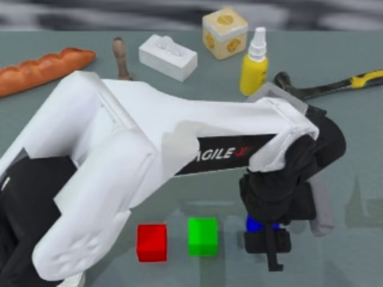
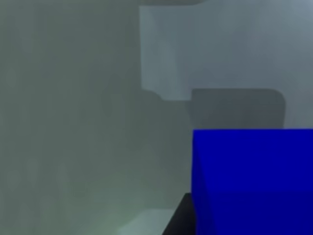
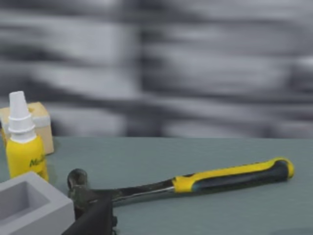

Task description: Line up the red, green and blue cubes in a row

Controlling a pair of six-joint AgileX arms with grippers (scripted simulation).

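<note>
Tabletop (image 1: 359, 179): grey-green, under a blurred striped grey backdrop.
Left arm (image 1: 149, 155): reached across from the near left corner to the near middle.
Left gripper (image 1: 267, 242): low over the blue cube; whether its jaws were clamping or spread, I could not tell.
Right arm: not in the top view, apparently parked.
Baguette (image 1: 45, 67), hammer (image 3: 195, 183), grey box (image 3: 29, 208), white block (image 1: 168, 57), cream cube (image 1: 224, 33), yellow bottle (image 1: 254, 63): along the far edge, well apart from the row.
Cubes: red cube (image 1: 152, 242) and green cube (image 1: 203, 235) side by side near the front edge; blue cube (image 2: 252, 181) just right of green, mostly hidden.
Risk: probably skewing or dragging the blue cube if the fingers lifted unevenly.
</note>
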